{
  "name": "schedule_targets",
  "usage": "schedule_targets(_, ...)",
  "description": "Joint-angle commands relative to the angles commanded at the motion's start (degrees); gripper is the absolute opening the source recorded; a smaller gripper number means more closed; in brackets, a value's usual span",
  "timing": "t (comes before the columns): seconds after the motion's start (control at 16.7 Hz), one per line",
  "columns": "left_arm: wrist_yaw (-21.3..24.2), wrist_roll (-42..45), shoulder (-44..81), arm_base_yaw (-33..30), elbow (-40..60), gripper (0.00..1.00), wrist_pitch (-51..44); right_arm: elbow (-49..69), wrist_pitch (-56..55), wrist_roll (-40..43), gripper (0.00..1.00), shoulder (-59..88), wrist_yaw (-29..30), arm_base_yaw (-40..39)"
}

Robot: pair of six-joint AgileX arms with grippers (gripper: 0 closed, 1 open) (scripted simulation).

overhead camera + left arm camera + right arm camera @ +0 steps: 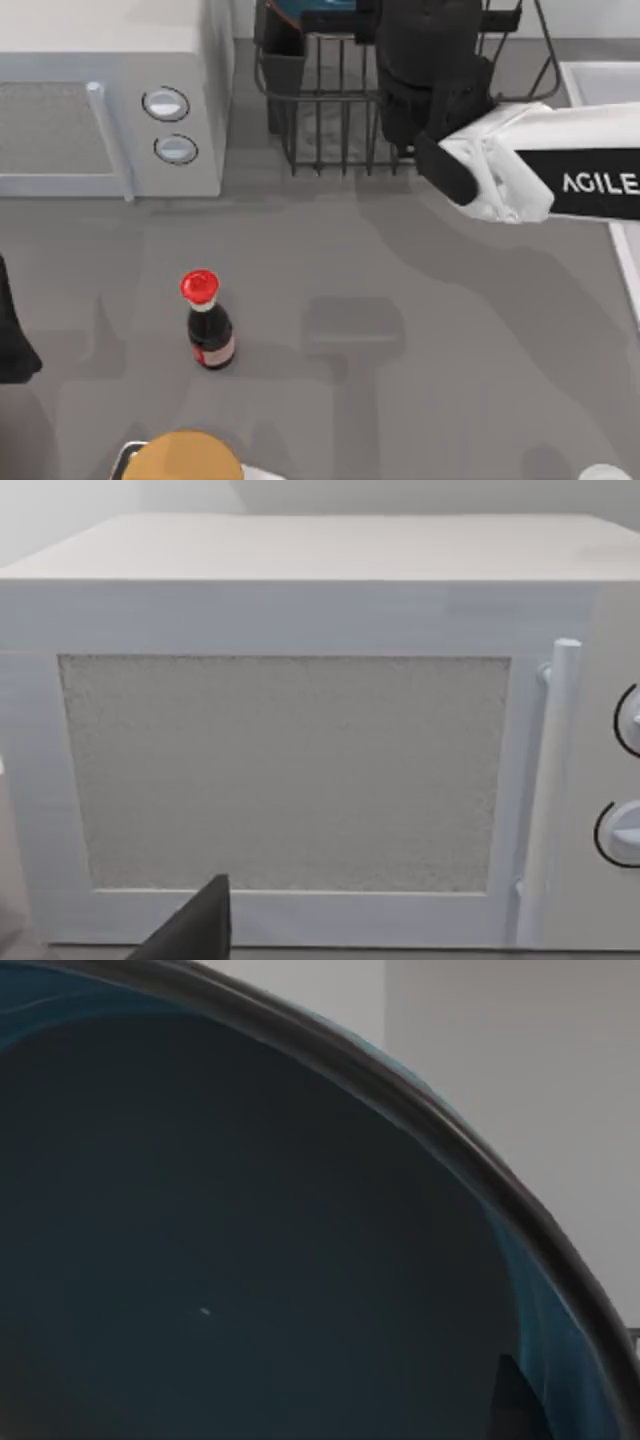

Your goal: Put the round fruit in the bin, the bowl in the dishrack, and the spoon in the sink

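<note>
My right arm (540,175) reaches in from three o'clock toward the rack (340,110) at twelve o'clock of the table, with its dark wrist over the rack's right half. The bowl (300,12) shows as a sliver of blue at the rack's top edge. In the right wrist view the bowl (250,1220) sits very close to the camera, its dark rim curving across. I cannot tell whether my right fingers are apart or clamped on the bowl, nor whether the bowl already rests on the wires.

My left arm (12,335) is parked at nine o'clock, facing the microwave (300,760); one dark fingertip (200,930) shows there, and I cannot tell that hand's state either.

The sink (600,85) lies at two o'clock, just right of the rack.

Risks, as I judge them: if I let go while the bowl is tilted against the upright bars, it could tip out over the rack's edge. Pulling my wrist back low could catch the wires and drag the rack. The bottle (208,322) at seven o'clock stands upright and well apart from my right arm.
</note>
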State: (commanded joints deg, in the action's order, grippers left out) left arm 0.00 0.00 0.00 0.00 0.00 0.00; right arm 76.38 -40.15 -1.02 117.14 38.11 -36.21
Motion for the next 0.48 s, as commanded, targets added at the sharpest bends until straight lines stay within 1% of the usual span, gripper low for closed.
schedule_targets(0.18,0.0,0.0,0.0,0.0,0.0,1.0,0.0,0.0,0.0,0.0,0.0,0.0,0.0,0.0)
schedule_targets(0.48,0.0,0.0,0.0,0.0,0.0,1.0,0.0,0.0,0.0,0.0,0.38,0.0,0.0,0.0)
